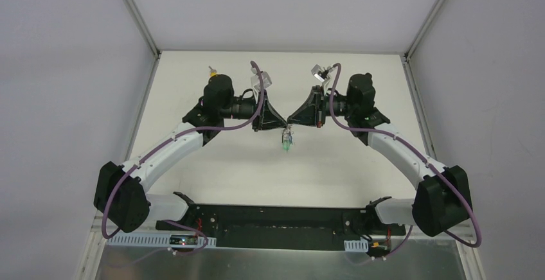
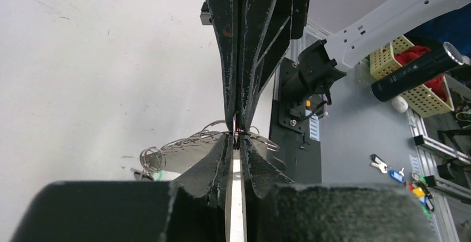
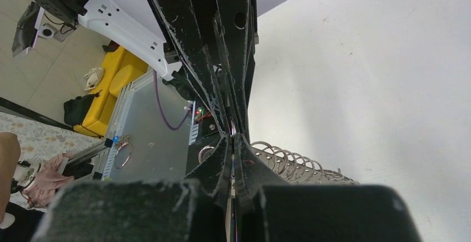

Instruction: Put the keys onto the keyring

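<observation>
Both grippers meet tip to tip above the middle of the white table (image 1: 212,164). My left gripper (image 1: 285,124) and my right gripper (image 1: 290,124) each pinch the keyring (image 2: 191,140), a string of thin silver wire loops. Its loops fan out beside the right fingers too, as the keyring (image 3: 289,164) shows. In the left wrist view my left gripper (image 2: 237,137) has only a thin slit between its fingers. The right gripper (image 3: 232,137) is shut tight. A green key (image 1: 286,142) hangs below the tips. A small yellow item sits on the left arm's wrist motor.
The table's side walls (image 1: 77,100) stand close on both sides. The black base rail (image 1: 276,219) runs along the near edge. Off the table, loose keys (image 2: 383,166) and a black cylinder (image 2: 416,71) lie on grey benches, and a ring (image 3: 122,152) lies on a metal sheet.
</observation>
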You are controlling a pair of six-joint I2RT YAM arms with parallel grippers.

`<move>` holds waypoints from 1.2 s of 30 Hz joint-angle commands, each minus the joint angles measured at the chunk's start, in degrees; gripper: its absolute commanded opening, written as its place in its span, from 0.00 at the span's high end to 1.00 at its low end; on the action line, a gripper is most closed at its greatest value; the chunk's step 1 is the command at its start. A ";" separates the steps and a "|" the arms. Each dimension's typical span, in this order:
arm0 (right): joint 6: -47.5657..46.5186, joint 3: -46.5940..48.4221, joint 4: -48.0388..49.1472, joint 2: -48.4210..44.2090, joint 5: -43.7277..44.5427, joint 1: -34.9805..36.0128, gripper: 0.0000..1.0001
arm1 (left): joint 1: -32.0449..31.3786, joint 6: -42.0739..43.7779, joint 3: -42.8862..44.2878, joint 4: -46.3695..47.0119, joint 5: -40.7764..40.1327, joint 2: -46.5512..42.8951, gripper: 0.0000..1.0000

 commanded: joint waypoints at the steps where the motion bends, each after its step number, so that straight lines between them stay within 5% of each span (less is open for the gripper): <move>1: 1.85 -0.43 4.87 0.17 -2.22 -0.21 1.00 | 1.62 -3.86 -0.96 7.62 0.42 -1.42 0.95; 13: 1.94 -1.33 5.89 0.59 -2.21 -0.30 1.00 | 1.62 -5.47 -0.58 9.04 1.09 -0.79 1.00; 28: 2.24 -1.51 6.24 0.45 -2.74 -0.92 1.00 | 2.53 -5.01 -2.02 9.47 0.05 -1.90 0.84; 36: 2.55 -1.42 6.41 0.46 -2.44 -0.99 1.00 | 2.45 -5.40 -1.75 9.16 0.98 -1.14 0.85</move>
